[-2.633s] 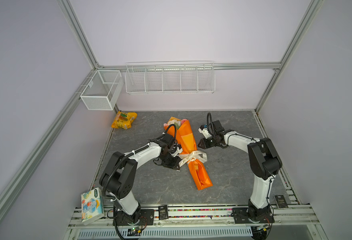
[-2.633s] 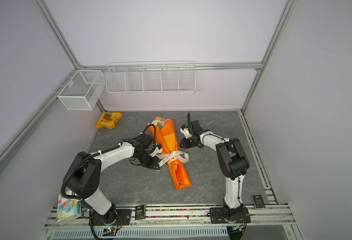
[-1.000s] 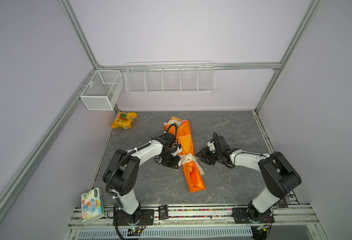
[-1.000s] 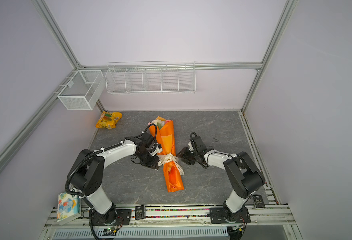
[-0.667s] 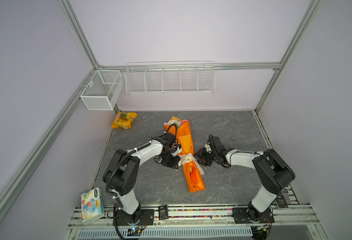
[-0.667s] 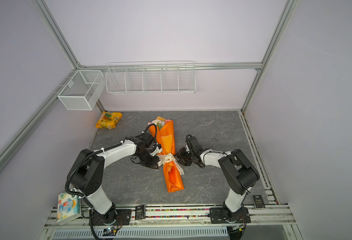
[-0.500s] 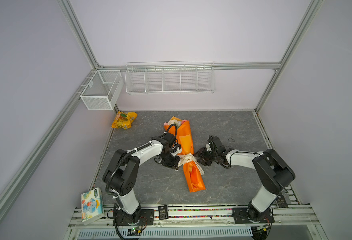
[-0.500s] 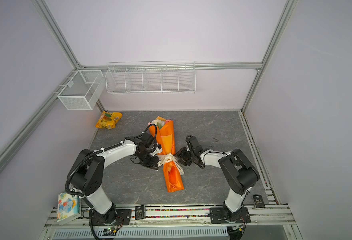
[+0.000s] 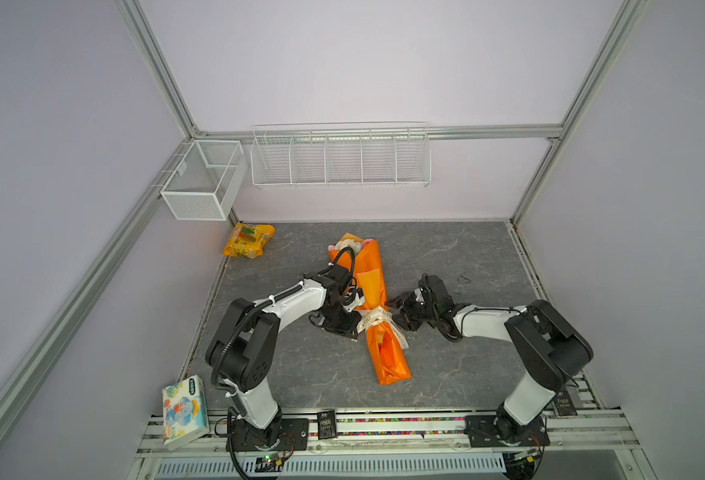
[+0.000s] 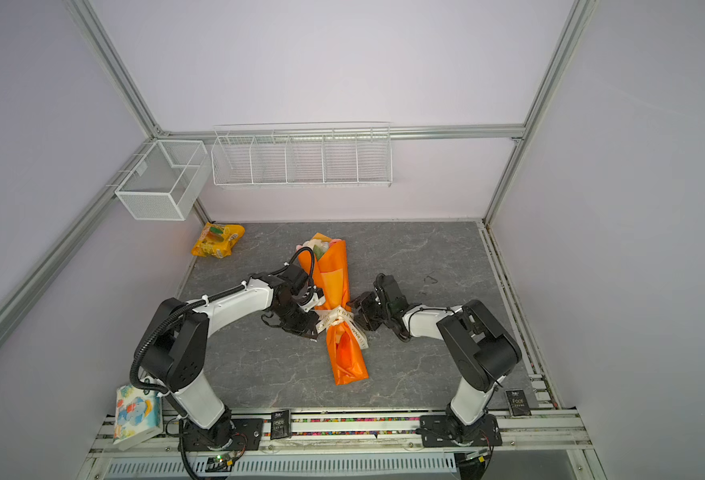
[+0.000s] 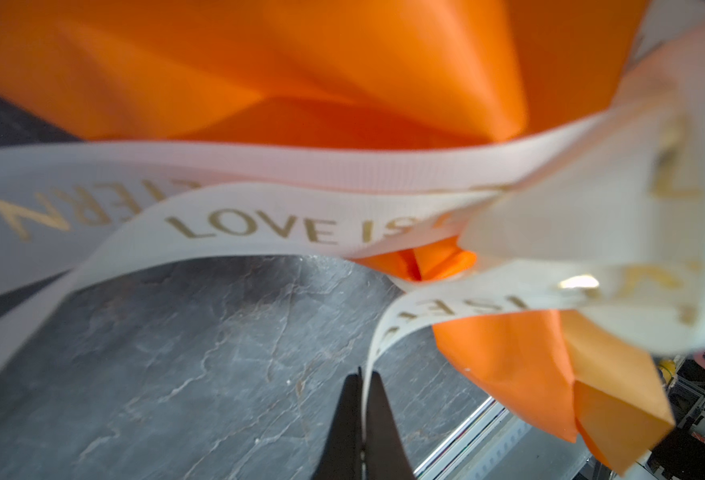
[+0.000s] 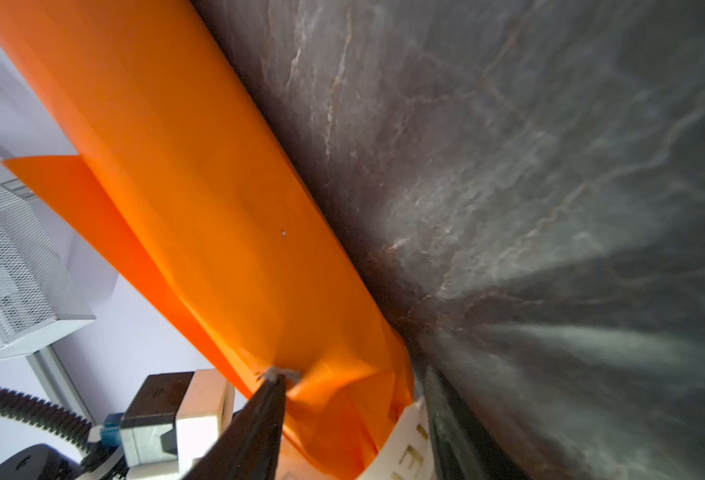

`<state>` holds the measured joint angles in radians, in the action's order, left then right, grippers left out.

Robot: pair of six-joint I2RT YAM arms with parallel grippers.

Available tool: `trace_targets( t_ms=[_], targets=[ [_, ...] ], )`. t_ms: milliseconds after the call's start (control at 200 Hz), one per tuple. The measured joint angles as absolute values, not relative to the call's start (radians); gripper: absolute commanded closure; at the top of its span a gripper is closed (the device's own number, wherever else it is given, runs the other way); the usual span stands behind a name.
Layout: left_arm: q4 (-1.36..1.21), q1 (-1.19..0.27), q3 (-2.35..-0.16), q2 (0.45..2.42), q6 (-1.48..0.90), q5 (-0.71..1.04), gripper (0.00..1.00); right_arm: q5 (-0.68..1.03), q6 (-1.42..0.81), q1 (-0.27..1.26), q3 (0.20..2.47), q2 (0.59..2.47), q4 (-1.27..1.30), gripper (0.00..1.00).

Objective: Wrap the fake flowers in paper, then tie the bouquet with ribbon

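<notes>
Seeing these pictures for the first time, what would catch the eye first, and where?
The bright orange-wrapped bouquet of fake flowers lies in the middle of the grey table, blooms at the far end. A cream ribbon with gold lettering circles its waist. The left pincer is shut on one ribbon end, and the right pincer stands open at the bouquet's other side.

The whole surface (image 9: pixel 446 257) is viewed steeply from high above its near edge in both top views; the bouquet (image 11: pixel 342 62) is shown very close by both wrist cameras.
</notes>
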<state>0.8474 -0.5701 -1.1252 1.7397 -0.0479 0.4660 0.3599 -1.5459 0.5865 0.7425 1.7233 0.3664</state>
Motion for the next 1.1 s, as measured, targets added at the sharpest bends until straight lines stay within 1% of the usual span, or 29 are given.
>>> trace_targets(
  t_ms=[35, 135, 185, 270, 315, 445, 485, 515, 710, 945, 1040, 1100],
  targets=[
    [0.847, -0.570, -1.126, 1.740, -0.048, 0.466, 1.00, 0.360, -1.555, 0.591, 0.736, 1.726, 0.378, 0.46],
    [0.848, -0.570, -1.126, 1.740, -0.048, 0.466, 1.00, 0.360, -1.588, 0.602, 0.720, 1.736, 0.419, 0.54],
    [0.848, -0.570, -1.126, 1.740, -0.047, 0.466, 1.00, 0.358, -1.597, 0.607, 0.709, 1.736, 0.434, 0.62],
    [0.852, -0.570, -1.127, 1.740, -0.046, 0.466, 1.00, 0.355, -1.607, 0.612, 0.702, 1.737, 0.442, 0.73],
    [0.853, -0.570, -1.129, 1.740, -0.044, 0.466, 1.00, 0.351, -1.608, 0.613, 0.702, 1.737, 0.445, 0.76],
    [0.855, -0.570, -1.130, 1.740, -0.044, 0.466, 1.00, 0.333, -1.605, 0.613, 0.702, 1.733, 0.438, 0.81],
    [0.856, -0.570, -1.130, 1.740, -0.044, 0.466, 1.00, 0.329, -1.600, 0.613, 0.702, 1.728, 0.427, 0.87],
    [0.856, -0.570, -1.130, 1.740, -0.044, 0.466, 1.00, 0.322, -1.596, 0.613, 0.702, 1.723, 0.414, 0.89],
    [0.863, -0.570, -1.130, 1.740, -0.044, 0.465, 1.00, 0.267, -1.544, 0.613, 0.710, 1.648, 0.277, 0.93],
    [0.865, -0.570, -1.130, 1.739, -0.044, 0.465, 1.00, 0.191, -1.444, 0.612, 0.764, 1.567, 0.102, 0.93],
    [0.866, -0.570, -1.129, 1.734, -0.044, 0.460, 1.00, 0.146, -1.394, 0.611, 0.796, 1.551, 0.022, 0.90],
    [0.865, -0.569, -1.128, 1.725, -0.044, 0.456, 1.00, 0.122, -1.363, 0.607, 0.813, 1.545, -0.026, 0.91]
  ],
)
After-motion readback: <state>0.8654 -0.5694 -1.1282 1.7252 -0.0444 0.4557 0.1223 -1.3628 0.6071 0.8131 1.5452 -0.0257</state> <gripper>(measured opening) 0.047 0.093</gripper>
